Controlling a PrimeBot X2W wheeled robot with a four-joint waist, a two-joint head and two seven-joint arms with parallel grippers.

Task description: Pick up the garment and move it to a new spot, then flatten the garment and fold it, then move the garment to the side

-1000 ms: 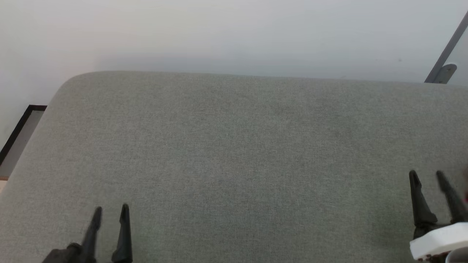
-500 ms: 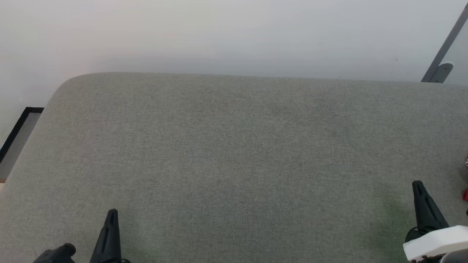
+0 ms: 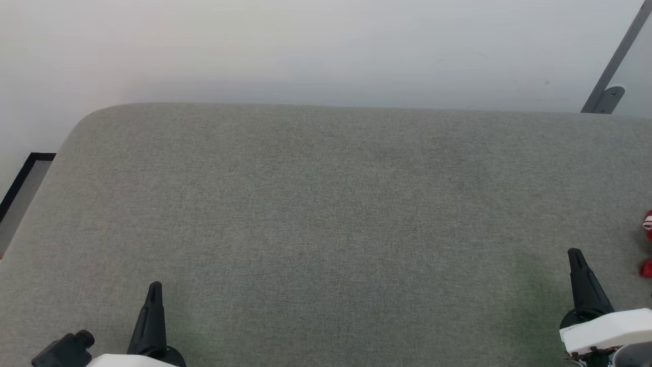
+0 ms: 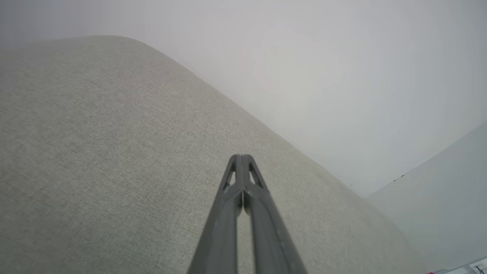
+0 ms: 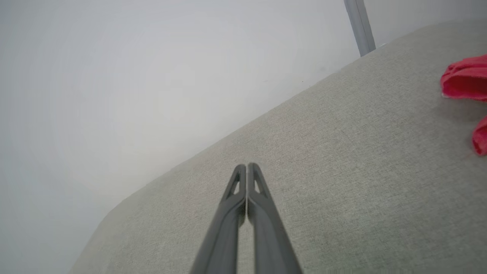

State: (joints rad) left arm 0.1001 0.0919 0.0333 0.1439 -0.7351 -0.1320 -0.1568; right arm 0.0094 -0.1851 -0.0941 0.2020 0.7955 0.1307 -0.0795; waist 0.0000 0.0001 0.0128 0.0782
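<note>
One bunched red garment point(image 5: 463, 80), white-striped trim

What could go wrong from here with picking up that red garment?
The red garment is cut off at the head view's right edge, so a grasp point may be misjudged. The right claw and left claw are both shut; reaching in like that would likely shove the cloth across the grey upholstery.

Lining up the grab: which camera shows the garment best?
Right wrist view: red folds of the garment lie on the grey cushion at its right edge. Head view catches red-and-white slivers at its right border. Left wrist view faces cushion and wall.
</note>
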